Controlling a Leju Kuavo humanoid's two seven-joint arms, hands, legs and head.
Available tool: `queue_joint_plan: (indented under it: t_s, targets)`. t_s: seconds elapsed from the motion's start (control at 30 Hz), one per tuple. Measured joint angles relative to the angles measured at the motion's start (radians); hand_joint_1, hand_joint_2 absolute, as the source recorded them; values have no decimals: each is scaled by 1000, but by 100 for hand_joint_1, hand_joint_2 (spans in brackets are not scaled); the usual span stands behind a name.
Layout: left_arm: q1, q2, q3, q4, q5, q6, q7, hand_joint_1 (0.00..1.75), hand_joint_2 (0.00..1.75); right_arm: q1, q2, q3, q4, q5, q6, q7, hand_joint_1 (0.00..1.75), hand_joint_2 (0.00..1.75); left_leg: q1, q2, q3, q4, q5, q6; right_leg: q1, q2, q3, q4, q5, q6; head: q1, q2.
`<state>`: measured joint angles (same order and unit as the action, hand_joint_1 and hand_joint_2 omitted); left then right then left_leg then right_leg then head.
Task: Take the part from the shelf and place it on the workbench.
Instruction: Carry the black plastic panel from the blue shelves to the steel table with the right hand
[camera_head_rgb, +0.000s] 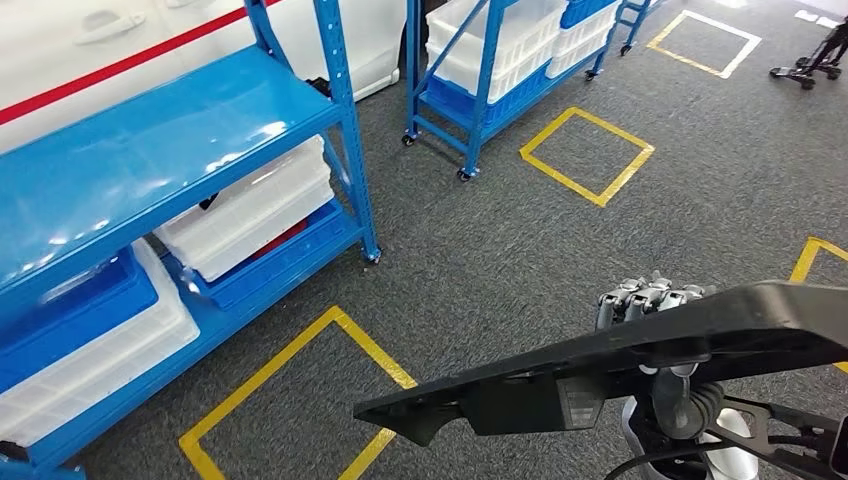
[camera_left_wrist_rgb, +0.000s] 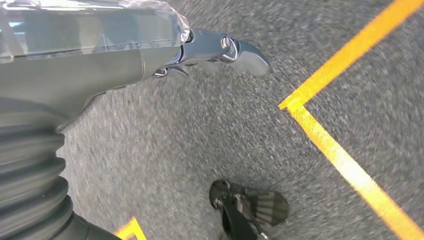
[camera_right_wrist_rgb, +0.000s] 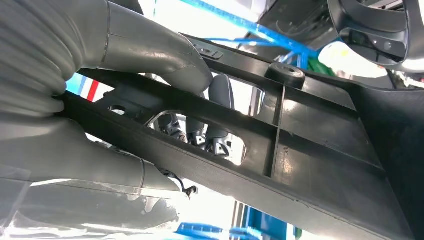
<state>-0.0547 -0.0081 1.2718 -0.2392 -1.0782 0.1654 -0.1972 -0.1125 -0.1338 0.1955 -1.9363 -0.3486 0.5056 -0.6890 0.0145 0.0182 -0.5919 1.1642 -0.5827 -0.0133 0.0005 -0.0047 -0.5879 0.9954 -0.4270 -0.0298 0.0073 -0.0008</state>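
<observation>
My right hand (camera_head_rgb: 652, 298) holds a long black plastic part (camera_head_rgb: 560, 375) low on the right in the head view. The part lies nearly level, its pointed end reaching left over the floor. In the right wrist view the thick grey thumb (camera_right_wrist_rgb: 155, 52) presses on one rib of the part (camera_right_wrist_rgb: 320, 150), and dark fingers curl through an opening in it. My left hand (camera_left_wrist_rgb: 215, 50) hangs over grey carpet with its fingers stretched out and nothing in them. The blue shelf (camera_head_rgb: 170, 140) stands at the left, apart from the part.
White bins (camera_head_rgb: 250, 210) and a blue bin (camera_head_rgb: 70, 315) sit on the shelf's lower levels. A second blue rack (camera_head_rgb: 490, 90) with white bins stands further back. Yellow tape squares (camera_head_rgb: 585, 155) mark the grey carpet. A white vehicle body with a red stripe (camera_head_rgb: 120, 60) stands behind the shelf.
</observation>
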Motion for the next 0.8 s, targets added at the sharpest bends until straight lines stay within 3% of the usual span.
queue_joint_plan:
  t_s: [0.07,0.1,0.17,0.23,0.3,0.43,0.53,0.57,0.63,0.67,0.7,0.73,0.8]
  targets:
    - [6,2,0,0,0,3,0,0,175,-1,-3,6,4,-1,0,0,157,175,1,-11,-61,110,-35,-3,1,25,-1,3,-1,-2,0,0]
    - [8,3,0,0,1,4,-1,0,175,-1,-4,8,7,-1,0,-1,157,175,1,-12,-74,123,-26,-5,0,39,-1,5,-3,-1,0,0]
    - [9,4,1,0,7,7,-3,0,175,-1,-7,10,11,3,2,-2,157,175,5,-22,-46,37,46,-9,-3,68,-1,16,-9,5,0,0]
    - [8,5,3,0,16,6,-4,0,175,-1,-8,10,14,14,12,-3,157,175,11,-62,1,-76,96,-12,-5,90,-5,32,-19,15,0,0]
    - [7,5,6,0,21,5,-3,0,175,-2,-8,10,14,22,19,-3,157,175,14,-92,16,-109,95,-14,-4,98,-10,40,-24,20,0,0]
    - [7,5,6,0,21,5,-3,0,175,-2,-8,10,14,23,20,-3,157,175,13,-93,16,-112,95,-14,-3,99,-11,43,-25,21,0,0]
    - [7,4,11,0,21,2,1,0,175,-3,-8,10,15,44,36,-3,157,175,8,-73,18,-114,99,2,-7,119,-20,46,-22,31,0,0]
    - [5,4,14,0,24,-2,6,0,175,-5,-7,7,14,59,47,-3,157,175,8,-56,20,-117,102,14,-7,103,-31,66,-32,39,3,0]
    - [0,5,27,0,31,-4,16,0,175,-12,-4,3,4,90,53,-4,157,175,4,-5,28,-124,101,31,-11,47,-110,208,-81,52,6,0]
    - [-2,6,33,0,33,-5,19,0,175,-15,-2,2,-4,102,49,-5,157,175,3,20,32,-127,99,36,-11,15,-138,258,-93,55,8,0]
    - [-4,7,37,0,33,-5,19,0,175,-17,-1,4,-12,107,39,-5,157,175,0,40,37,-127,95,36,-11,4,-144,263,-80,52,8,0]
    - [-6,7,37,0,30,-6,17,0,175,-19,-1,5,-20,106,31,-5,157,175,0,49,41,-127,92,35,-8,-11,-106,191,-45,45,8,0]
    - [-9,8,38,0,29,-9,17,0,175,-25,-2,8,-33,105,24,-5,157,175,-4,66,50,-129,85,28,7,-51,-46,75,-9,29,8,0]
